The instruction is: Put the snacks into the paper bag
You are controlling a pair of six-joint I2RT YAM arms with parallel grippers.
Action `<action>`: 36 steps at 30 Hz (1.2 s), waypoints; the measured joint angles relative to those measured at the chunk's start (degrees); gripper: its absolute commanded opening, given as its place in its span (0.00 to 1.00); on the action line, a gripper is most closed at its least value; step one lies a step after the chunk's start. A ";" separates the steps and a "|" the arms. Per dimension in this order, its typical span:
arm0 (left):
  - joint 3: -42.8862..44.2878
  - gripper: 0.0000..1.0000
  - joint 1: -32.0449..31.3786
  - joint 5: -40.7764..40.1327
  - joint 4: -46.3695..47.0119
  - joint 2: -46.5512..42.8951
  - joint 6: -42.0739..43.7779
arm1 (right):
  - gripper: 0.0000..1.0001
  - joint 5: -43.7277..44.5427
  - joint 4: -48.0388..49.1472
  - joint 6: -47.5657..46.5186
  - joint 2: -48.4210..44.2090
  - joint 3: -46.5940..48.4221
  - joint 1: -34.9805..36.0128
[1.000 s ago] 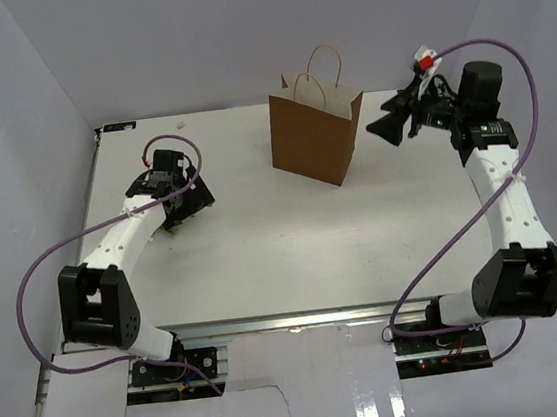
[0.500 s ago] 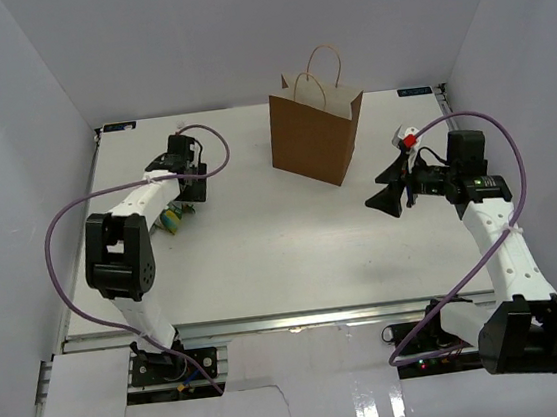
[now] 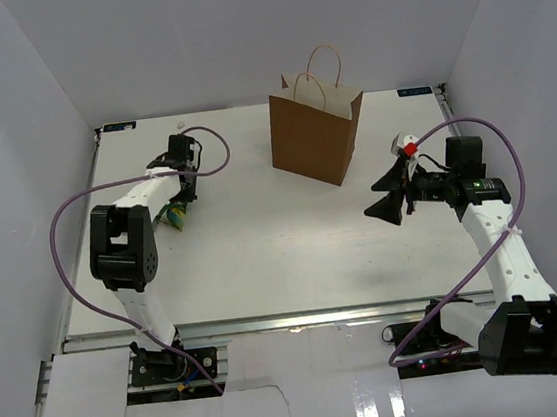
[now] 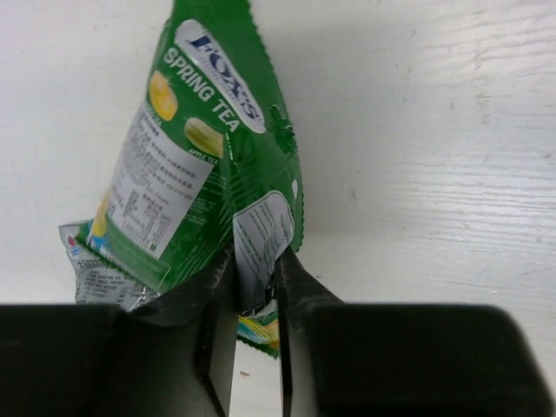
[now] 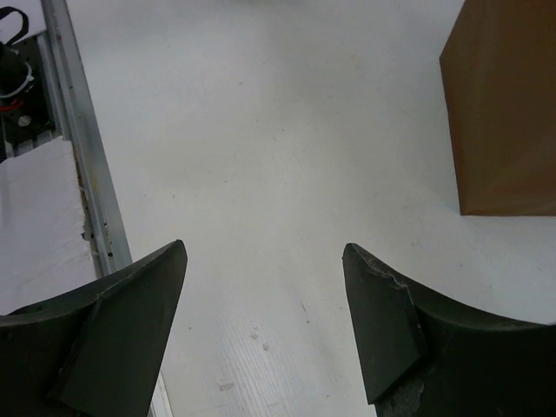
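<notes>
At mid-left of the top view, left gripper [image 4: 256, 265] just pinched a green snack packet [image 4: 204, 148], ready for carrying to the paper bag [image 3: 316, 139] upper centre; right gripper [image 5: 265, 287] spread, empty.

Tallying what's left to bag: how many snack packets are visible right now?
3: a green packet pinched by the left end effector, a silver-grey packet under its corner, and a yellow-green packet peeking below the fingers. Others may be hidden beneath.
</notes>
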 measured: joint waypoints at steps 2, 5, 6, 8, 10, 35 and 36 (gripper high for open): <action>-0.04 0.25 0.20 1.25 -0.13 -1.38 -0.24 | 0.79 -2.56 -2.40 -3.69 -0.02 0.02 0.00; -0.92 0.24 0.24 5.29 -0.13 -4.24 -0.92 | 0.78 -6.29 -8.68 -13.35 0.00 0.13 0.44; -1.49 0.24 0.24 7.48 -0.24 -5.57 -1.36 | 0.78 -7.19 -11.21 -17.03 0.00 0.13 0.76; -3.26 0.24 0.24 12.41 -0.28 -8.72 -2.54 | 0.78 -8.61 -16.17 -25.55 0.00 0.15 2.03; -5.16 0.24 0.31 19.41 -0.61 -12.33 -3.96 | 0.79 -9.18 -20.59 -34.45 0.00 0.15 4.50; -31.76 0.30 -11.78 77.83 6.64 -32.89 -19.34 | 0.91 21.99 16.33 -49.44 15.06 1.29 48.78; -32.02 0.31 -11.87 77.90 6.64 -33.03 -19.41 | 0.91 22.05 15.37 -49.83 15.76 2.10 48.94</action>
